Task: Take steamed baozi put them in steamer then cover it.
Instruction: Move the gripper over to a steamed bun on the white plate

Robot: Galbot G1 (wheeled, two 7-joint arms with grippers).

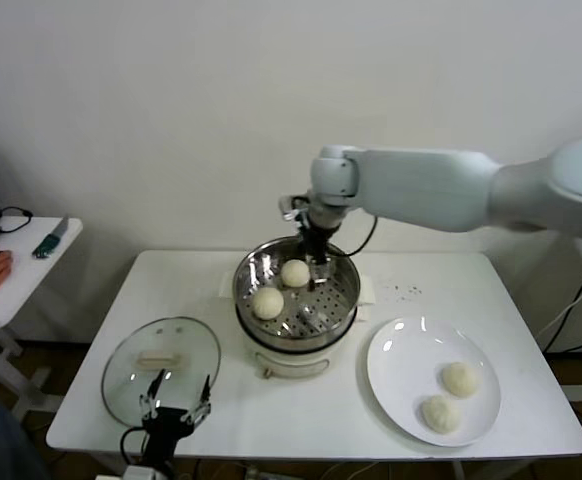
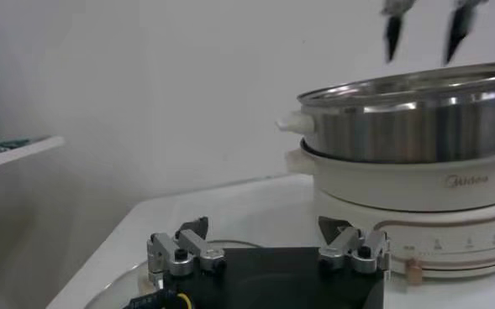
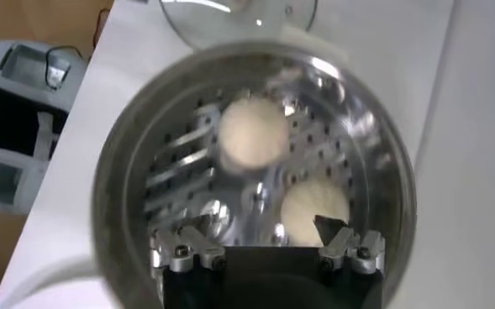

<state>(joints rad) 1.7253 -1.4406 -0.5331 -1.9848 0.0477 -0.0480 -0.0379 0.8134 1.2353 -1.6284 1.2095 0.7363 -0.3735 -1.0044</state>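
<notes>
The right end effector hangs released and empty over the steamer, where two steamed baozi already rest on the perforated tray. Two more wait on the plate, and the cover lies on the counter beneath the spread, idle left end effector. The steamer's raised rim is the edge to clear; open counter surrounds the plate.

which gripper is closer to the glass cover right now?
Left. The left gripper hangs open at the near edge of the cover, which lies flat on the table beside the steamer. The right gripper is open over the steamer, well away.
</notes>
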